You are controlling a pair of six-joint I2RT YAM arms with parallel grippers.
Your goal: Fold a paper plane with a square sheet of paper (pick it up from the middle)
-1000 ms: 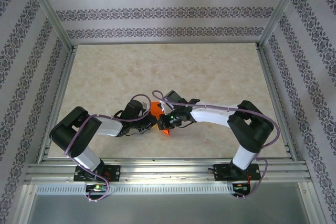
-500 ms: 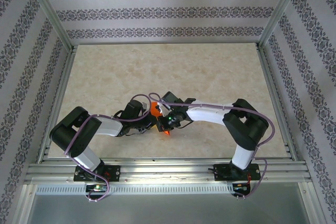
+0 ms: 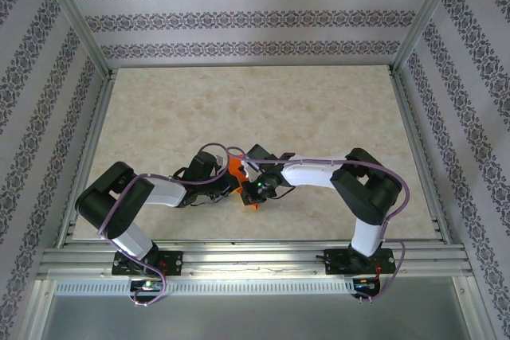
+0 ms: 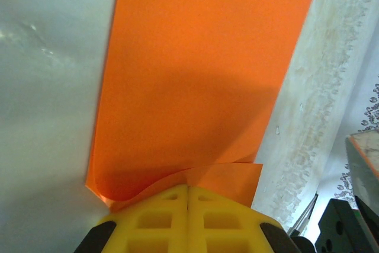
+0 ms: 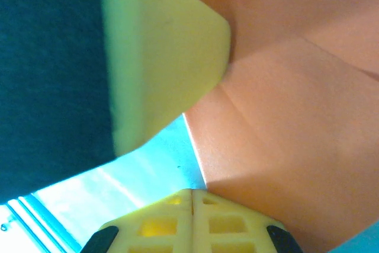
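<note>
The square sheet of paper is bright orange and partly folded, held low over the table between both arms. My left gripper is shut on it: in the left wrist view the yellow fingertips pinch a curled lower edge while the sheet stretches away above them. My right gripper is shut too. In its wrist view its tips sit at the edge of the creased paper, which runs behind the right finger. The left gripper's yellow finger shows at upper left.
The beige marbled table stretches away behind the arms. Patterned walls and metal frame posts enclose it on three sides. An aluminium rail carries both arm bases at the near edge.
The right arm has drawn leftward, its gripper sinking lower, and less orange paper shows from above. The left arm has stayed put.
</note>
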